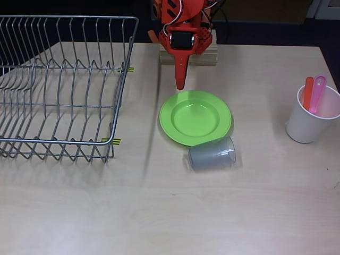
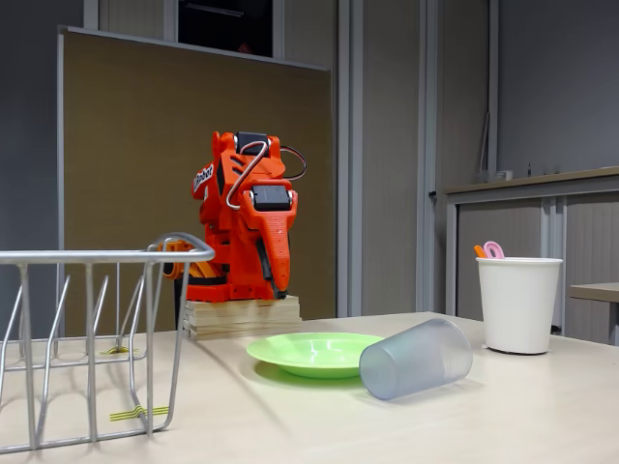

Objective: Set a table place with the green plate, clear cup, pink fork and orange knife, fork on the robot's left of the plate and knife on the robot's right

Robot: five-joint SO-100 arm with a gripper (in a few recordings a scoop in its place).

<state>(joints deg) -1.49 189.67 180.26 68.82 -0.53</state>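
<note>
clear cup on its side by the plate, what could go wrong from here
The clear cup lies tipped over against the green plate rim, so it may roll away or nudge the plate when the gripper reaches for it. The pink fork and orange knife stand close together in the white cup; pulling one could drag the other out or topple that cup.

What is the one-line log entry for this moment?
orange claw: shut, empty | round green plastic plate: flat | clear plastic cup: lying sideways | pink fork, orange knife: in white cup
</note>
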